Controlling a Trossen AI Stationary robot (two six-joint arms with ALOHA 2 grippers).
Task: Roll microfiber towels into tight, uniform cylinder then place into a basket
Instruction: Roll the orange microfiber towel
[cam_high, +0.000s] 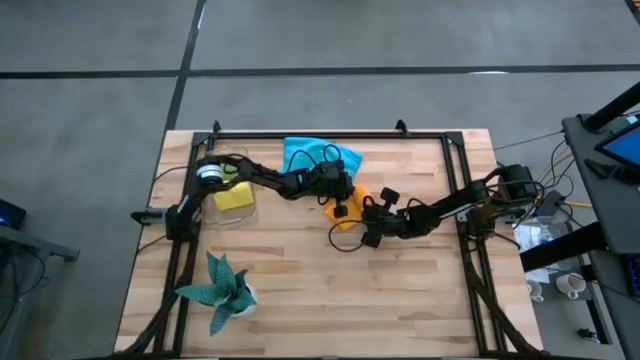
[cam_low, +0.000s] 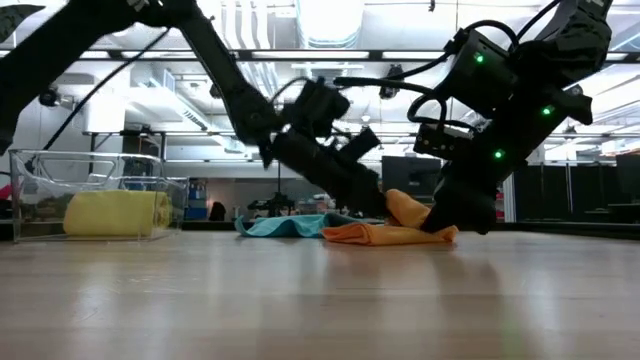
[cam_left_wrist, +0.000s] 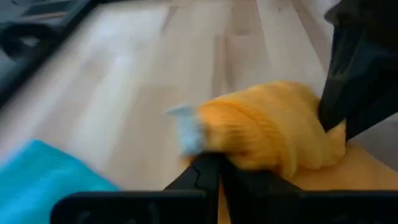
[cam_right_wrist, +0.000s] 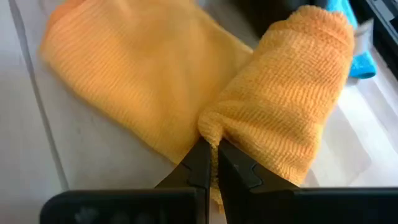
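One orange towel (cam_right_wrist: 186, 87) mid-table, half rolled: rolled part (cam_right_wrist: 292, 93) lifted over flat part. Left gripper (cam_left_wrist: 217, 171) clamped shut on roll's edge. Right gripper (cam_right_wrist: 208, 155) pinched shut on same towel's fold. Both meet at towel centre in high view (cam_high: 350, 205). Blue towel (cam_high: 315, 155) crumpled just beyond, toward far edge. Yellow towel (cam_low: 115, 212) rolled, inside clear basket (cam_low: 30, 190) at far left. Potted plant (cam_high: 222, 290) near left corner, well apart.
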